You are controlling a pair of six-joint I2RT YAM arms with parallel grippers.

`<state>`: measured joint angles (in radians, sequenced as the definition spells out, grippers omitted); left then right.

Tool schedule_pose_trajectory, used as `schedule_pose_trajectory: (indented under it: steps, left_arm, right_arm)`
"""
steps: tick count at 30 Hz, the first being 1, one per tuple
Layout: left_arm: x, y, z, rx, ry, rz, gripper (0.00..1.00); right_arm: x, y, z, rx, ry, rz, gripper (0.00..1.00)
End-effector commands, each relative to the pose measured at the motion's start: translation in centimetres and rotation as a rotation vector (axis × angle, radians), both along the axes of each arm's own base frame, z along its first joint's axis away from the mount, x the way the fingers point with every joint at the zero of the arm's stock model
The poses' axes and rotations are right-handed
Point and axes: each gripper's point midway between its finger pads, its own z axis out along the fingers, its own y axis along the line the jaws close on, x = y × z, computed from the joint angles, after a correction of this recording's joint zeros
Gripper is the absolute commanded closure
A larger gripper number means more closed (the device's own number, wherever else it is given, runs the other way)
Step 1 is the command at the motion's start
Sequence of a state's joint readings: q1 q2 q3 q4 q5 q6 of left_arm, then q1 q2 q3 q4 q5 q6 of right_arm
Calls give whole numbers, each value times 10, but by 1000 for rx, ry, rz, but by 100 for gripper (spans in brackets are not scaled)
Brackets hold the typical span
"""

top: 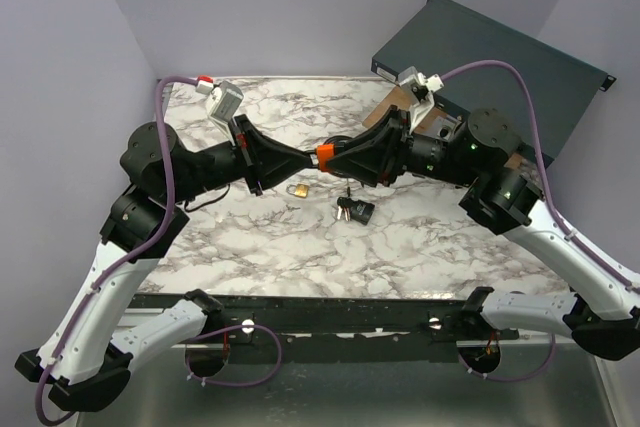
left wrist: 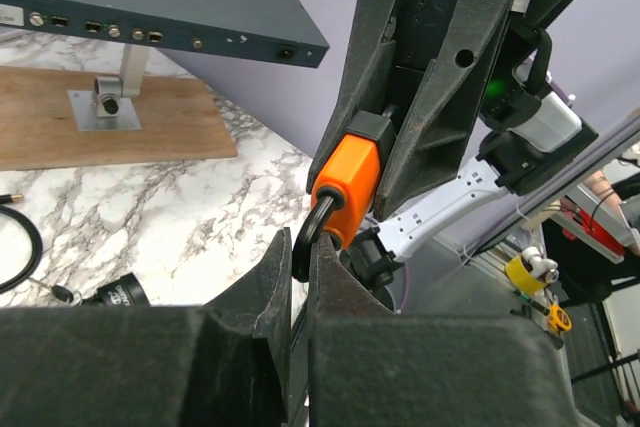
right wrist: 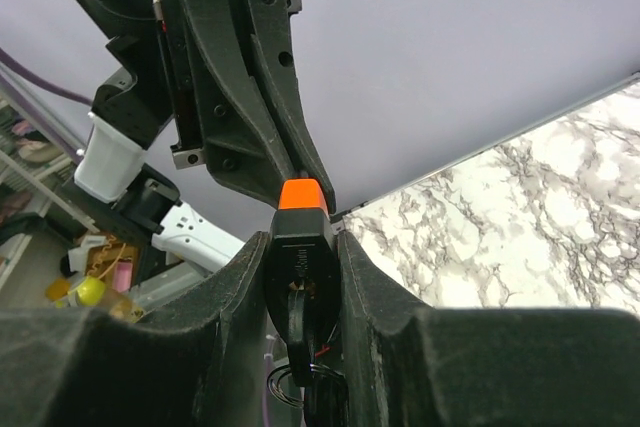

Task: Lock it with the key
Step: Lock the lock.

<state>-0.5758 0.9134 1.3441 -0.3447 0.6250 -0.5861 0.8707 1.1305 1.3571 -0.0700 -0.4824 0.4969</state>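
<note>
Right end effector is clamped on the orange padlock, held in the air above mid-counter, and my left end effector is pinched tight on its black shackle. Lettering on the lock's dark face is too blurred for me to read. Both arms reach inward, wrists level, meeting tip to tip

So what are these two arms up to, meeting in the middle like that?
They are holding one orange padlock between them, up above the marble table. The right end effector grips the padlock's body, and a key on a ring seems to sit in its underside. The left end effector is pinched shut on the black shackle at the other end. A small brass padlock and a bunch of keys lie on the table below, untouched.
</note>
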Motion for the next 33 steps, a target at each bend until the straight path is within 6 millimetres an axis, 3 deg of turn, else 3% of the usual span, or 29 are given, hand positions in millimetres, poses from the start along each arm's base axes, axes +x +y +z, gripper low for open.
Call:
schedule_pose_trajectory:
  steps: [1, 11, 17, 24, 33]
  left_arm:
    - [5, -3, 4, -22, -37, 30, 100]
    - [-19, 15, 16, -72, -94, 29, 100]
    - [-25, 23, 18, -59, -91, 35, 100]
    - [-32, 28, 23, -41, -97, 23, 100]
    - [-38, 28, 27, -43, -98, -8, 100]
  right_arm:
    - [-16, 15, -18, -55, 3, 79, 89]
    - [-26, 1, -14, -12, -55, 73, 43]
    - [-27, -14, -12, 69, -102, 17, 21]
    - [-10, -29, -29, 37, -149, -119, 15]
    - [8, -23, -42, -28, -160, -177, 34]
